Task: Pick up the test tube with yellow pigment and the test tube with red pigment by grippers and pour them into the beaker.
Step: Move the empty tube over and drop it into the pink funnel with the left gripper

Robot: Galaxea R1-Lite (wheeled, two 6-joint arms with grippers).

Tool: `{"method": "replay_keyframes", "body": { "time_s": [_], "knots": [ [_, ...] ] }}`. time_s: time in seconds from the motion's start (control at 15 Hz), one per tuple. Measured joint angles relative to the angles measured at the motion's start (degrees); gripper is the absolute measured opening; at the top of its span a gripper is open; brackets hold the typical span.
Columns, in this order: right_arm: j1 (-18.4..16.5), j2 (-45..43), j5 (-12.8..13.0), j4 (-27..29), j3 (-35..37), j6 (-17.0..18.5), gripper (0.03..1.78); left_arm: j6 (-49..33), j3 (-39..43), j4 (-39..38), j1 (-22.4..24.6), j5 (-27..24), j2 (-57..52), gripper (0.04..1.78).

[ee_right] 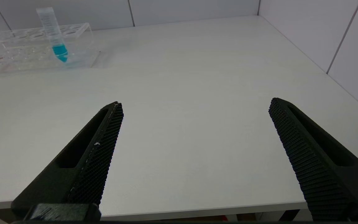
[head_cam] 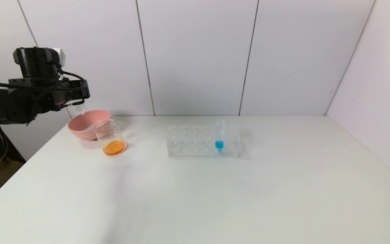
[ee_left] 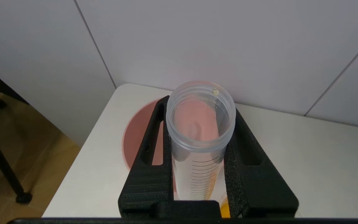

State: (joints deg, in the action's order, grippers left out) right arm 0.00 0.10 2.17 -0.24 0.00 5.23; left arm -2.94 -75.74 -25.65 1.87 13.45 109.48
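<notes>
Left gripper [ee_left: 199, 155] clamped on empty graduated test tube [ee_left: 200, 130], held above pink bowl [head_cam: 86, 126] at table's far left corner. Tube was clear plastic, threaded mouth, no pigment left visible; which colour it carried, cannot tell. Likely light, stiff, slick-walled: best gripped mid-body, below threads, as here. Beaker [head_cam: 111, 137] stood just beside bowl, orange liquid pooled at bottom. Blue-filled tube [head_cam: 219, 135] sat upright in clear rack [head_cam: 195, 142], centre table. Right gripper [ee_right: 194, 149] spread wide, empty, low over near right table area.

White table [head_cam: 283, 189], pink bowl [head_cam: 83, 130], beaker [head_cam: 111, 137], clear rack [head_cam: 195, 146]
</notes>
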Motion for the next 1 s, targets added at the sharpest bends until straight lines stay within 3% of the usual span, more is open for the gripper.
{"method": "replay_keyframes", "body": {
  "time_s": [0.2, 0.53, 1.0],
  "knots": [
    [0.0, 0.0, 0.0, 0.0, 0.0, 0.0, 1.71, -1.1, -0.5, -7.7, 0.5, 0.0, 6.0, 0.47],
    [0.0, 0.0, 0.0, 0.0, 0.0, 0.0, 1.71, -1.4, -8.1, -8.4, 2.2, 0.3, 15.4, 0.47],
    [0.0, 0.0, 0.0, 0.0, 0.0, 0.0, 1.71, -0.8, -10.0, -9.0, 3.3, 0.4, 18.7, 0.54]
  ]
}}
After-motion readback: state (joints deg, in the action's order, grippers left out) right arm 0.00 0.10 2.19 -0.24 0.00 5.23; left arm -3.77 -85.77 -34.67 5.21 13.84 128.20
